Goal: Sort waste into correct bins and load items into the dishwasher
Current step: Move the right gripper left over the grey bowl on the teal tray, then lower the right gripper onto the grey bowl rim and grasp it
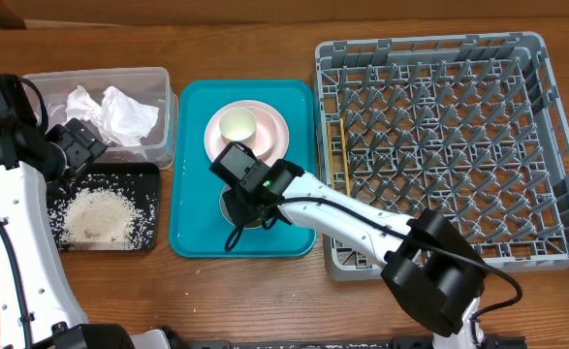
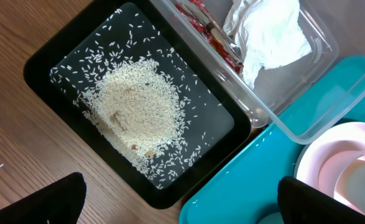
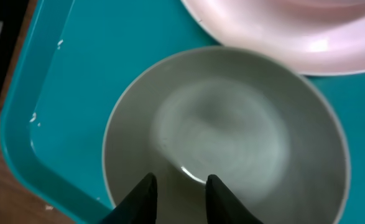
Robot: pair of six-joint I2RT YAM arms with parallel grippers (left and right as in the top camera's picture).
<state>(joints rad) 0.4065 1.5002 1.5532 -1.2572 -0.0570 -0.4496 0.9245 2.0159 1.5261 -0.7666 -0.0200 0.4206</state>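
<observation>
My right gripper (image 3: 179, 180) hangs low over the inside of the pale grey-green bowl (image 3: 222, 134) on the teal tray (image 1: 192, 165). Its jaws stand a little apart with nothing between them. Behind the bowl, the pink plate (image 1: 269, 145) carries a small white cup (image 1: 237, 123). My left gripper (image 2: 182, 211) is wide open and empty above the black tray (image 2: 45, 53). Rice (image 2: 135, 109) lies heaped in the black tray. White napkins (image 2: 269, 31) and a red wrapper (image 2: 210, 34) lie in the clear tub (image 1: 163, 107). Chopsticks (image 1: 343, 155) lie in the dish rack (image 1: 439, 145).
The dish rack fills the right side of the table, its pegs otherwise bare. The right arm stretches from the front right across the rack's near left corner. A few rice grains cling to the teal tray's floor (image 3: 45, 118). Bare wood shows along the front edge.
</observation>
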